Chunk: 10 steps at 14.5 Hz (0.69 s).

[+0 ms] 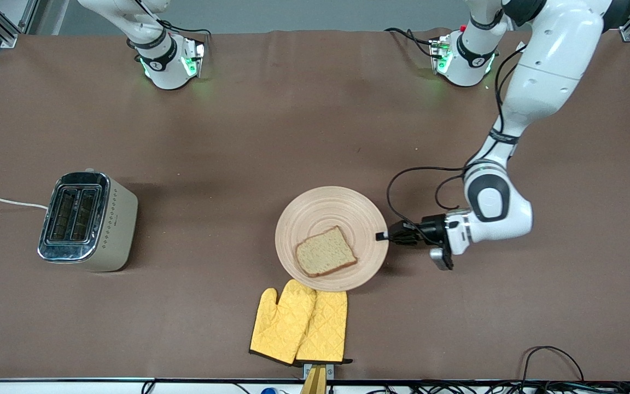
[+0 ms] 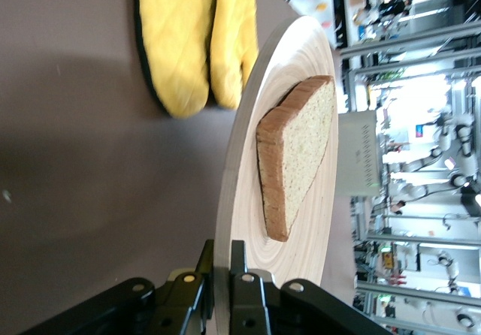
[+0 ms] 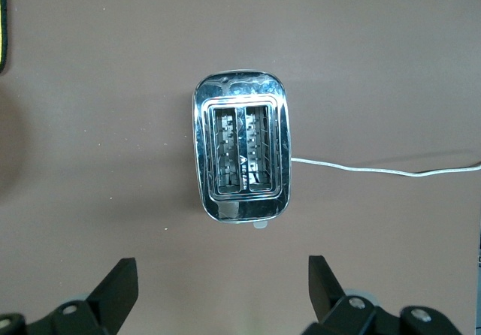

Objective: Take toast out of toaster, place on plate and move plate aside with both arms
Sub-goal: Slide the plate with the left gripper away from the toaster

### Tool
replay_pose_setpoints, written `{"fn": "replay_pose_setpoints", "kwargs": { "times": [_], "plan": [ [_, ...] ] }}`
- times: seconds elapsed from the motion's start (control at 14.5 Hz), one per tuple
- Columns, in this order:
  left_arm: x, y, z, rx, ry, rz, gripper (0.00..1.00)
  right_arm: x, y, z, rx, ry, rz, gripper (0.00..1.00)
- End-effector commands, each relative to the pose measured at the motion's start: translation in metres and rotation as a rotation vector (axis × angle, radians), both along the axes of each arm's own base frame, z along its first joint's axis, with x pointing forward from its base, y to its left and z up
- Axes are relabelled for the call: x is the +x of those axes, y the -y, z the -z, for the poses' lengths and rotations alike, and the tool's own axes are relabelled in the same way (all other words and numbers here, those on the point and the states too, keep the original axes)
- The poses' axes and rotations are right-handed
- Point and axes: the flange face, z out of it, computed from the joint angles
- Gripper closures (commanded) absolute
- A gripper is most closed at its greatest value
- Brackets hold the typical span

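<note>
Speckled light-brown toast slice (image 1: 326, 251) with darker crust lies flat on the round, ring-grooved pale wooden plate (image 1: 320, 205), mid-table.
Left gripper (image 1: 383, 236) jaws clenched on the plate's rim; right gripper (image 3: 222, 290) jaws released above the chrome toaster (image 3: 240, 155); plain brown table (image 1: 271, 109).

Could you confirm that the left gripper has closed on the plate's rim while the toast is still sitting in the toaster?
Not quite: the left gripper is shut on the plate rim, but the toast lies on the plate, as the front view shows; the toaster slots are empty.
</note>
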Motion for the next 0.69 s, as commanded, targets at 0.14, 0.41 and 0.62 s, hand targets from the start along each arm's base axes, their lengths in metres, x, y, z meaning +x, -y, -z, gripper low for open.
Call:
{"fn": "replay_pose_setpoints", "kwargs": {
  "times": [0.14, 0.41, 0.62],
  "plan": [
    [0.037, -0.099, -0.034, 0.044, 0.05, -0.042, 1.0, 0.003, -0.022, -0.004, -0.005, 0.021, -0.046, 0.0],
    [0.041, -0.197, -0.036, 0.062, 0.056, -0.101, 1.0, 0.008, -0.026, 0.004, -0.002, 0.025, -0.043, 0.0],
    [0.044, -0.248, -0.052, 0.026, 0.065, -0.099, 1.0, 0.011, -0.022, 0.031, 0.002, -0.03, -0.037, 0.0]
  ]
}}
